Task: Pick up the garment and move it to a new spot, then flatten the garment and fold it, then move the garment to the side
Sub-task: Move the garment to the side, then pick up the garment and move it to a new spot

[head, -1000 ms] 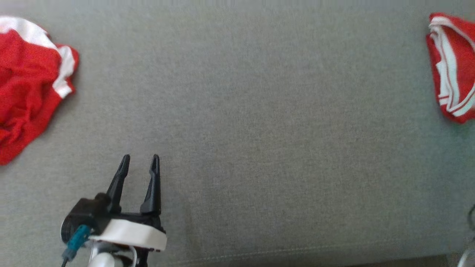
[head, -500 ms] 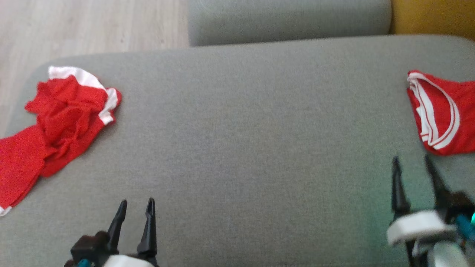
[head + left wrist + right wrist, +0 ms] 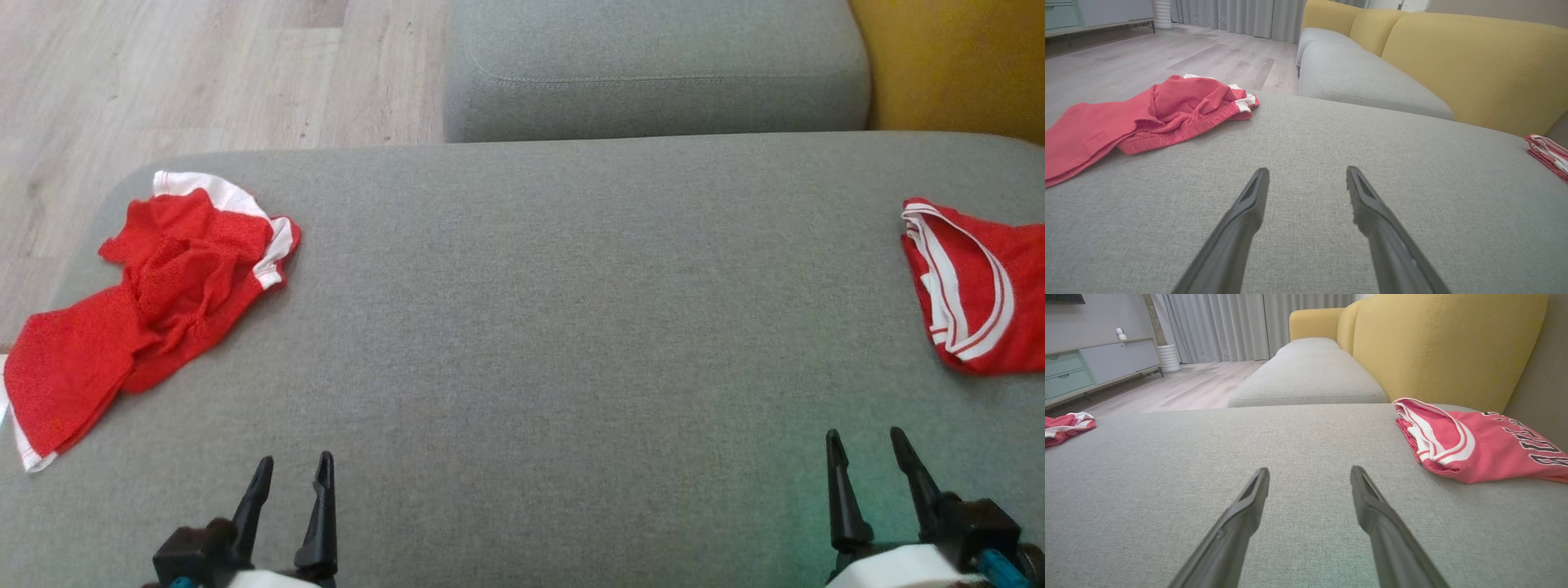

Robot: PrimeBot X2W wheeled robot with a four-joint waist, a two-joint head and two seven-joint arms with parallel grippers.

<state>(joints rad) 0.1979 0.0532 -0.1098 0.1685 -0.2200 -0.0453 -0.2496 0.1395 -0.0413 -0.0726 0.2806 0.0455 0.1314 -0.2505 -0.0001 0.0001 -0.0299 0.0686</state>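
A crumpled red garment (image 3: 163, 286) with white trim lies at the far left of the grey seat cushion (image 3: 571, 327), one end reaching the cushion's left edge; it also shows in the left wrist view (image 3: 1167, 106). A second red garment (image 3: 980, 294), folded, with white stripes and dark lettering, lies at the far right (image 3: 1474, 445). My left gripper (image 3: 294, 459) hovers open over the near left of the cushion, well short of the crumpled garment. My right gripper (image 3: 864, 433) is open at the near right, just short of the folded one. Nothing is between either pair of fingers (image 3: 1306, 169) (image 3: 1309, 468).
Behind the seat lies another grey cushion (image 3: 653, 73), with a yellow backrest (image 3: 955, 65) to the right. Pale wood floor (image 3: 163, 73) lies beyond the cushion's left edge. A low cabinet (image 3: 1094, 367) and curtains stand across the room.
The head camera has tilted up, so the scene has shifted down in the picture, and the right gripper has itself moved into view. Both garments lie where they were. Both grippers stay open.
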